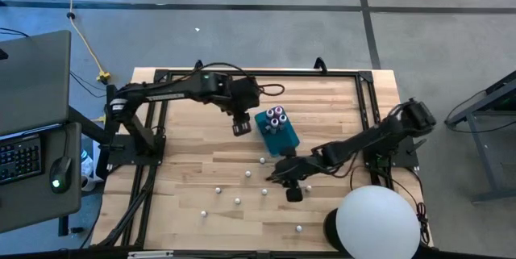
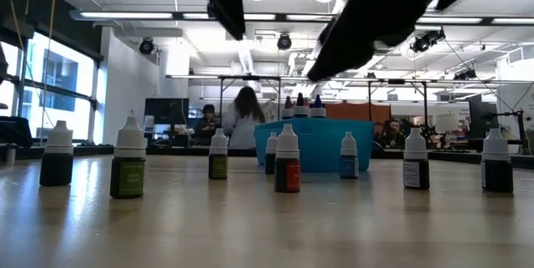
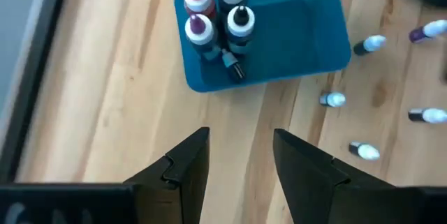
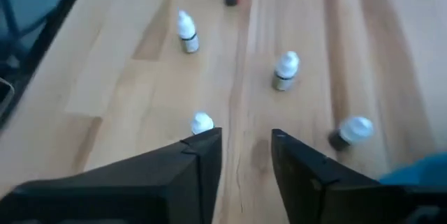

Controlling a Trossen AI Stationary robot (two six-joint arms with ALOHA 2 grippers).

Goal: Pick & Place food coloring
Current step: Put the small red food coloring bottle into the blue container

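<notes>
On the wooden table (image 1: 185, 194) a teal box (image 1: 279, 134) sits near the middle, with four colored-top bottles (image 1: 276, 117) standing in its far end; in the left wrist view these show red, blue, purple and black tops (image 3: 218, 9). The left arm reaches in from the left, its gripper (image 1: 240, 126) hovering just beside the box's left edge, fingers (image 3: 187, 168) parted with nothing between them. The right arm stretches in from the right, its gripper (image 1: 292, 190) low over the table just in front of the box, jaws apart and empty, with a white-capped bottle (image 4: 202, 122) near one fingertip. Small white-capped bottles (image 1: 239, 201) stand scattered, well apart, across the front of the table.
</notes>
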